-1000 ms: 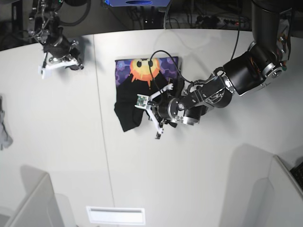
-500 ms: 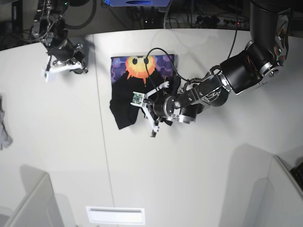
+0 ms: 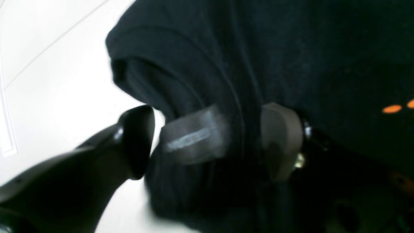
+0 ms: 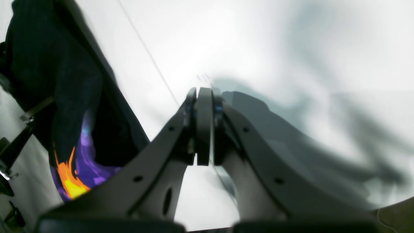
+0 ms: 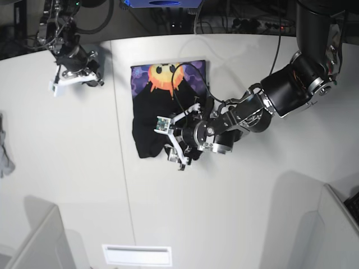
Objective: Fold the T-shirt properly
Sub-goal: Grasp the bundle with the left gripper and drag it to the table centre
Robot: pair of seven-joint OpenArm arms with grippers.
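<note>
Since a second ago our left gripper (image 5: 175, 147) has slid toward the shirt's lower edge and spread its jaws; the shirt (image 5: 162, 106) has shifted a little with it. It lies on the table (image 5: 73, 168), partly folded, sun print at the far end.

The risk we see: black cloth sits between the spread fingers (image 3: 281, 139), and a hem tag too, so pulling away could snag the fold and drag it open.

That gripper stands wide and grips nothing, though cloth touches it. Our right gripper (image 4: 203, 126) is closed and empty, held off beside the shirt.
</note>
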